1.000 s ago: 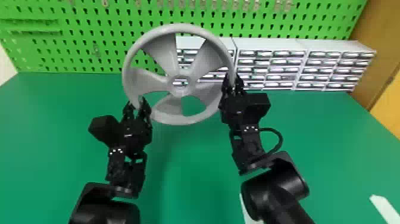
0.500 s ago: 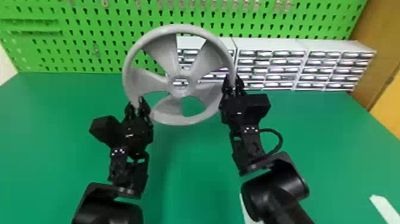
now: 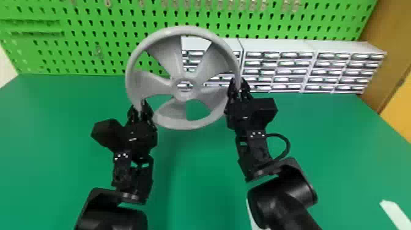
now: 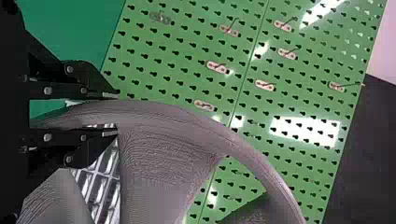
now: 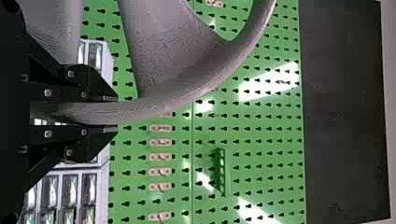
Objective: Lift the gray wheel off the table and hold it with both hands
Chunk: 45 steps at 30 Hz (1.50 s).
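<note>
The gray wheel faces the head camera over the green table, held at both sides. On its lower left rim my left gripper is shut; at its right rim my right gripper is shut too, a little higher up. In the left wrist view the wheel's rim runs between the two fingers of the left gripper. The right wrist view has the rim between the fingers of the right gripper, a spoke beside it.
White drawer units stand along the table's back edge, behind and to the right of the wheel. A green pegboard with small hooks rises behind them. At the far right is a brown wooden panel.
The left gripper's fingers have drawn together on the rim, and the left arm has hardly moved. The wheel and right arm look nearly unmoved.
</note>
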Motion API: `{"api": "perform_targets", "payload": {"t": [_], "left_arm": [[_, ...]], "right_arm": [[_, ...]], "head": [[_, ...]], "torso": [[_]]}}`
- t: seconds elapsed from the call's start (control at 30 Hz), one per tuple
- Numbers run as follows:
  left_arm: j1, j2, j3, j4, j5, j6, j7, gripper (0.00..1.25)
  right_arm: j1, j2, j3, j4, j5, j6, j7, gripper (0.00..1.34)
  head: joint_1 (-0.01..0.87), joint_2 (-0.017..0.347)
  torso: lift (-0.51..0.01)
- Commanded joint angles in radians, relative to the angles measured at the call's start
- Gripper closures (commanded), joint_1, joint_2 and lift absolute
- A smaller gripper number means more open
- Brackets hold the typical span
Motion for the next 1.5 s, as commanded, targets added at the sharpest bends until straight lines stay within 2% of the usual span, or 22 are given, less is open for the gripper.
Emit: {"api": "perform_targets", "payload": {"t": [0.0, 1.47], "left_arm": [[0.000, 0.000, 0.002, 0.000, 0.000, 0.000, 0.000, 0.95], [0.004, 0.000, 0.016, -0.006, 0.006, 0.003, 0.000, 0.95]], "right_arm": [[0.002, -0.002, 0.001, 0.000, 0.002, 0.000, -0.001, 1.21], [0.011, -0.005, 0.009, 0.002, 0.002, 0.002, -0.001, 1.21]], "head": [[0.711, 0.015], [0.711, 0.015]], "torso": [[-0.098], [-0.098]]}}
